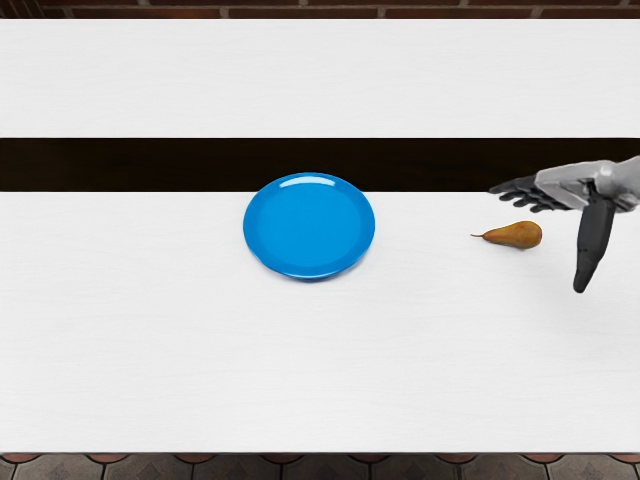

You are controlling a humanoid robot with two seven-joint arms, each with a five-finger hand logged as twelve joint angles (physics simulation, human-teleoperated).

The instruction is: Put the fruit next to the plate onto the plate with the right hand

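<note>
In the head view we see the right hand (578, 188) reaching in from the right edge, held above the counter (160, 330) with its palm turned down. Its fingers (518, 187) stretch out flat toward the left, slightly fanned and gripping nothing. The thumb (592, 245) hangs apart from them, pointing straight down at the counter. The forearm is cut off by the picture's edge, so only wrist and hand show. The dark fingertips blend into the black band (150, 165) behind them, and we cannot count them with certainty. The pear (515, 235) lies on its side on the counter, just left of the thumb and below the fingers in the picture, its stem pointing left. We cannot tell whether the hand is directly over it or farther back. The blue plate (309, 225) sits well apart to the left, near the counter's far edge, with bare white counter between it and the pear. Beyond the black band lies a second white surface (300, 80), then a strip of brick wall (300, 10); tiled floor (300, 468) shows along the bottom.
</note>
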